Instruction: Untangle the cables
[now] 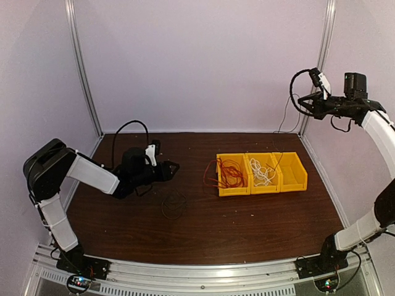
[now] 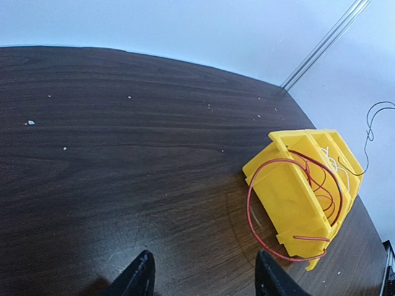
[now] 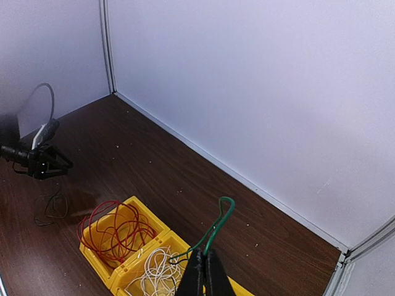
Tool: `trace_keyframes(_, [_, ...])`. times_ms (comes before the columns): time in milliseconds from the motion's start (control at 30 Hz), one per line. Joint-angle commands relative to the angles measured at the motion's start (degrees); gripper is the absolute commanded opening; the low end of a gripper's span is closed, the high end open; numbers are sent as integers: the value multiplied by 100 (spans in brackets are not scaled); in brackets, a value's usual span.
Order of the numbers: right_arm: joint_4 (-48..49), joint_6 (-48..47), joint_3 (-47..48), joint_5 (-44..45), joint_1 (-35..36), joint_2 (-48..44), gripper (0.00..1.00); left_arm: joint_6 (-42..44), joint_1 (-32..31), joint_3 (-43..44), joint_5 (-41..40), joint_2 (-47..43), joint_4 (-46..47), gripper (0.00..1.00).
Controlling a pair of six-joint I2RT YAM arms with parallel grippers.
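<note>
Left pincer (image 1: 174,166) is hovering open toward the dark wooden surface's (image 1: 247,228) left edge, probably lining up the thin looped black cable (image 1: 174,205). Right pincer (image 3: 203,271) is closed, held high, carrying a thin dark green cable.

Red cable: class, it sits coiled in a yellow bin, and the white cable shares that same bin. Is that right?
No. The red cable sits coiled in a yellow bin, but the white cable lies in the neighbouring bin, not the same one, as the top external view shows.
</note>
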Motion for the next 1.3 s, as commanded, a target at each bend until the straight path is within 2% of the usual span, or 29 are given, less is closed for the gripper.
trace_keyframes(0, [262,83,11,-295,-236,-219,0,118,35,105,-127,-88,23,57])
trace_keyframes(733, [-241,-350,-75,290,-862,-500,0,130,79,123,-271,-87,-121,57])
trace_keyframes(967, [-217,-427,-601,325,-872,-405,0,112,79,110,-263,-86,-140,57])
trace_keyframes(1267, [225,-519,-1773,324,-867,116,0,111,79,114,-280,-86,-179,57])
